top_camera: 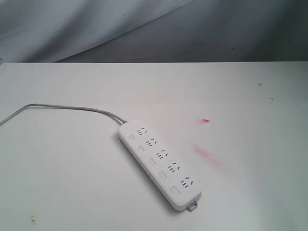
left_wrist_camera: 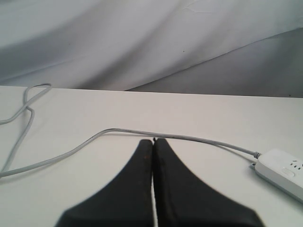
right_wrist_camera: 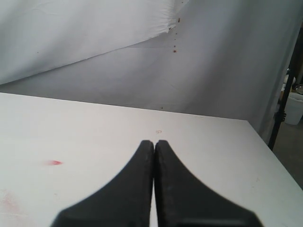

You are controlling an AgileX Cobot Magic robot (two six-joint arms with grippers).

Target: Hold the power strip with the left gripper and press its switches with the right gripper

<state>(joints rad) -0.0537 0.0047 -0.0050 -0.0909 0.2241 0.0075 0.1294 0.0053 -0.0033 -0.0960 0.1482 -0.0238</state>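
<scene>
a white table (top_camera: 62, 192) filled most of the exterior view, its top flat and matte under soft, even light that cast no hard shadows. a faint red smear (top_camera: 208, 155) marked it right of the middle, with a smaller red spot (top_camera: 205, 121) near it. tiny dark specks (top_camera: 32, 220) sat toward that view's lower left corner. behind the table hung a wrinkled grey-white cloth (top_camera: 144, 24), creased in long diagonal folds. in the right wrist view the table's edge gave way to a grey floor (right_wrist_camera: 289, 161), where a dark pole (right_wrist_camera: 283, 111) and a pale bin (right_wrist_camera: 296, 108) stood.
</scene>
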